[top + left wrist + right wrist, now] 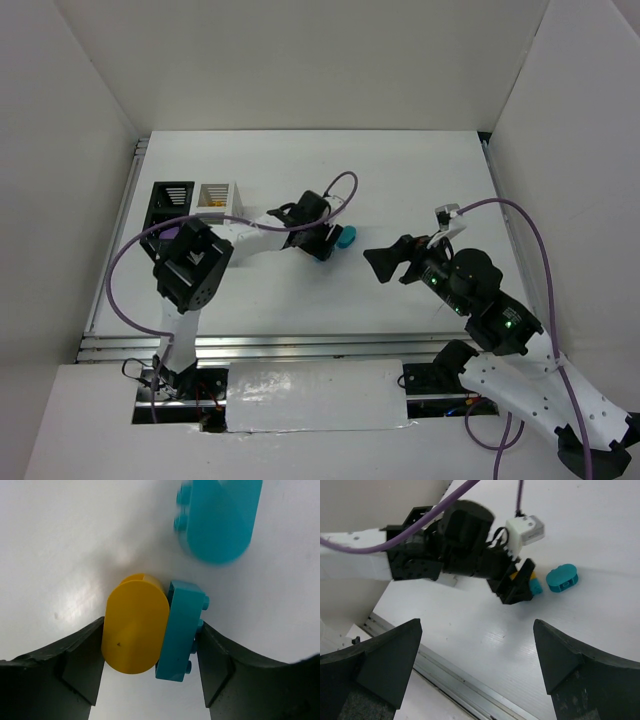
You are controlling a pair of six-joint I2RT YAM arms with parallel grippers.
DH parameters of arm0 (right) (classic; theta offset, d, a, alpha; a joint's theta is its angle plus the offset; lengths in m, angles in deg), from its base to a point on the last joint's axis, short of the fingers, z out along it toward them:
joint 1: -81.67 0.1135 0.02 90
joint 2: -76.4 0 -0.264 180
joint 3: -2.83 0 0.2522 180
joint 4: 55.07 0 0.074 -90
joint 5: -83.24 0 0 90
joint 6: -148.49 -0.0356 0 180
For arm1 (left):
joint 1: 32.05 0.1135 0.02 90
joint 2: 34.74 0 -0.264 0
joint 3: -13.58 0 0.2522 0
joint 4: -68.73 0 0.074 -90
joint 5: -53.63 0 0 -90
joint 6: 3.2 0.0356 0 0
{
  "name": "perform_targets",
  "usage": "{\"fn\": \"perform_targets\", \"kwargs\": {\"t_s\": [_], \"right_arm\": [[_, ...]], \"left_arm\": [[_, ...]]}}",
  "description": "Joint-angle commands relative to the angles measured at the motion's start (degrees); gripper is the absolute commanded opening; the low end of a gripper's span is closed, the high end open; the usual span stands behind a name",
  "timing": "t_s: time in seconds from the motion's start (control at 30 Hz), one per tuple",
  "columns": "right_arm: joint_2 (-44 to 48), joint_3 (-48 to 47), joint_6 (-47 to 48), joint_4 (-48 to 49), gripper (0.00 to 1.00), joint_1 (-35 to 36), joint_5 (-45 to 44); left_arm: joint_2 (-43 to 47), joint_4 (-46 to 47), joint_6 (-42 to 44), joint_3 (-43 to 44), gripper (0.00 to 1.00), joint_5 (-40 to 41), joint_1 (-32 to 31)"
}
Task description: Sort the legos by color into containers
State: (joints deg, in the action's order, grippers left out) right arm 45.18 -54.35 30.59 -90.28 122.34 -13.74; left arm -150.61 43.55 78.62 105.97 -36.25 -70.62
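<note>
Yellow brick (pixel 135 625) and small teal brick (pixel 181 630) are sitting side by side, touching, on the table (pixel 420 190), centre-left. Left gripper (pixel 151 626) is clamping the pair, one finger (pixel 75 670) pressing the yellow side and the other the teal side. Rounded teal brick (pixel 220 520) is lying loose just right of that gripper, apart from the pair. Right gripper (pixel 476 630) is hovering wide open and empty, to the right. Black container (pixel 165 200) and white container (pixel 220 190) are standing far left. Yellow-orange pieces are showing inside the white one; can't tell which compartment.
</note>
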Motion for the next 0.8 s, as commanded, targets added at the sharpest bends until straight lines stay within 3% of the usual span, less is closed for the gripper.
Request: {"fn": "perform_targets", "kwargs": {"t_s": [0.0, 0.1, 0.17, 0.23, 0.37, 0.5, 0.77], "right_arm": [[0.55, 0.88, -1.18, 2.30, 1.00, -0.15, -4.25], [0.11, 0.71, -8.99, -1.11, 1.00, -0.59, -15.04], [0.02, 1.49, -15.60, -0.71, 0.99, -0.76, -17.54], [-0.68, 3.15, -18.05, 1.67, 0.96, -0.76, -14.22], [-5.07, 4.83, -20.78, 8.17, 0.94, -0.50, -3.32], [-9.29, 5.89, -22.46, 15.73, 0.89, 0.73, 5.29], [-12.54, 5.45, -23.52, 20.04, 0.85, 4.33, 9.09]], "left_arm": [[8.45, 1.74, -2.45, -7.48, 0.00, -1.61, -0.45], [21.62, 10.08, -2.45, -18.46, 0.00, -2.84, -2.03], [31.87, 17.29, -1.58, -26.02, 0.00, -0.67, -5.44], [40.93, 22.46, -0.26, -30.18, 0.00, 1.27, -8.18], [50.71, 25.65, 0.01, -35.64, 0.00, -1.96, -11.18], [55.49, 25.66, 0.19, -37.15, 0.00, -2.76, -13.46], [57.16, 24.43, 1.33, -37.06, 0.00, -1.00, -14.08]]}}
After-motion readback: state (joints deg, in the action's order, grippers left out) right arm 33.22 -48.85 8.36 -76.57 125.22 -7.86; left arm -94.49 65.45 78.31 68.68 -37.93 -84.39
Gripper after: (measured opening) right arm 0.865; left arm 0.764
